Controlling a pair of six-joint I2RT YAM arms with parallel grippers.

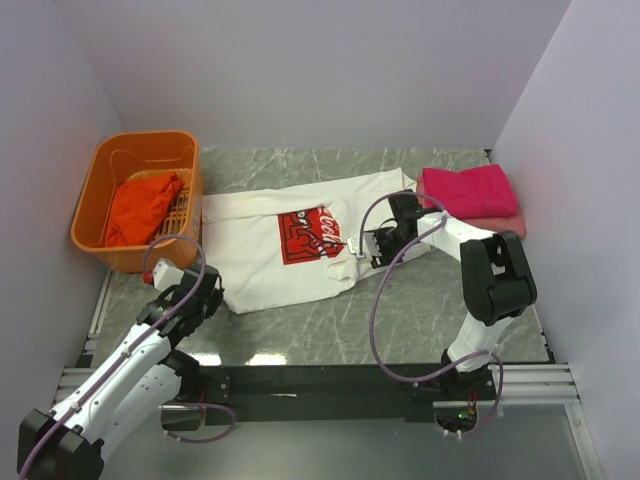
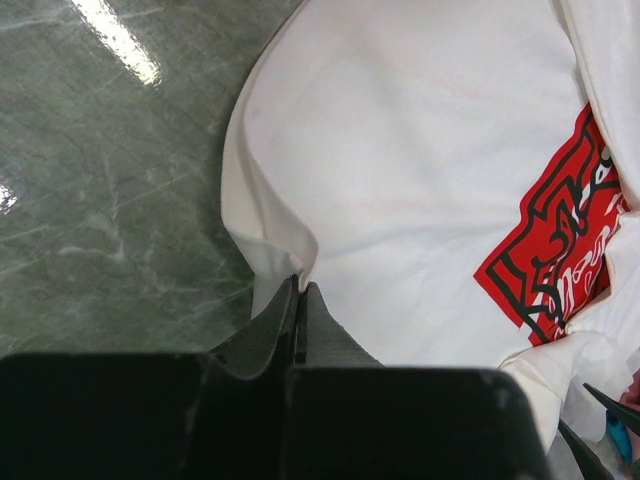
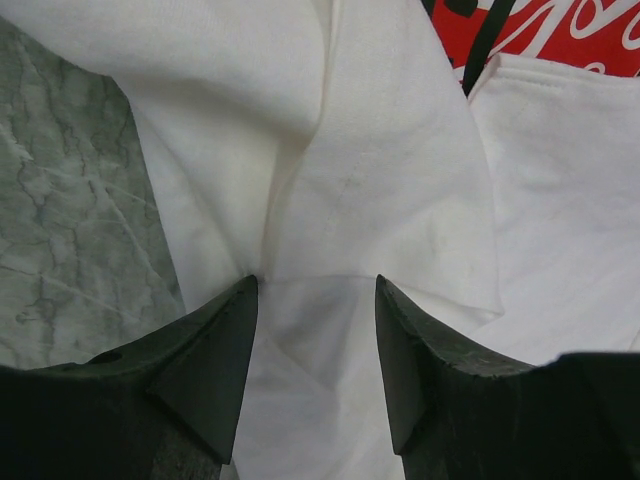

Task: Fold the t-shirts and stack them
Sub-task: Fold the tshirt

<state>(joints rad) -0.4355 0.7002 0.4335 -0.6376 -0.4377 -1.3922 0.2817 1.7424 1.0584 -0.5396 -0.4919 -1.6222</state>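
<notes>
I count four t-shirts. One white t-shirt (image 1: 260, 255) with a red print (image 1: 310, 235) lies spread across the middle of the bench (image 1: 300, 335). One magenta t-shirt (image 1: 465, 190) lies folded at the far right of the bench, on top of one pink t-shirt (image 1: 503, 227) of which only an edge shows. One orange-red t-shirt (image 1: 140, 205) is crumpled inside the single orange basket (image 1: 95, 180) at the far left. The basket stands just beside the white shirt's left edge.

I have two arms and two sets of jaws.

My left jaws are closed tight, with no gap showing between the fingers (image 2: 265, 330). Their tips sit right at the white shirt's near-left edge, where the cloth curls up from the bench and runs down to meet them. I cannot tell whether a sliver of cloth is pinched there.

My right jaws stand about half open over the right side of the white shirt, next to the print. The two fingers (image 3: 215, 370) are apart, one on each side of a raised crease of white cloth. The tips touch the fabric, and the cloth between them lies loose, not clamped.
</notes>
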